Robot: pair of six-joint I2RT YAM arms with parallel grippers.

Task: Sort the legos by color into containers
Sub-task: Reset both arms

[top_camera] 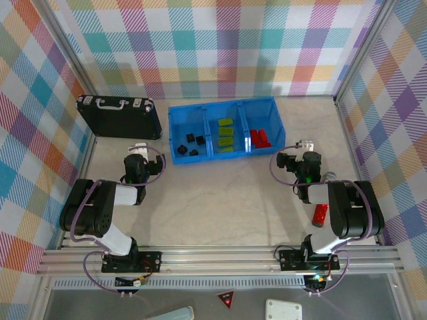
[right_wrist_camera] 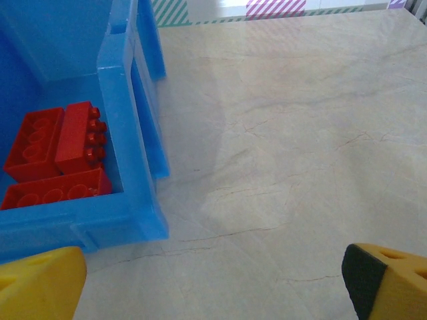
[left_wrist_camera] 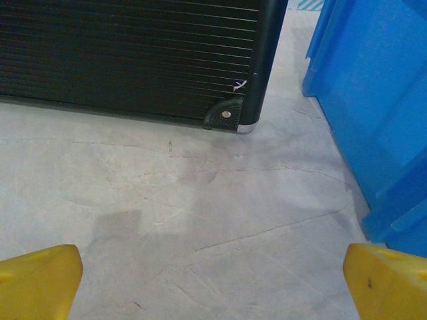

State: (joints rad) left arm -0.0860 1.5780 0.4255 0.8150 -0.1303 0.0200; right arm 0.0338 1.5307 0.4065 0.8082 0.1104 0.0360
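Near the tabletop's far edge, the blue bin holds black legos in its left compartment, green legos in the middle and red legos on the right. The left hand, by the briefcase, and the right hand, by the bin's near-right corner, both gape apart, empty.

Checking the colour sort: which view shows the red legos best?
The right wrist view: the red legos lie close up, studs and hollow undersides distinct, in the blue bin's end compartment. The top external view shows them as small red shapes in the right compartment. The left wrist view shows only the bin's outer wall, at its right edge, beside the briefcase.
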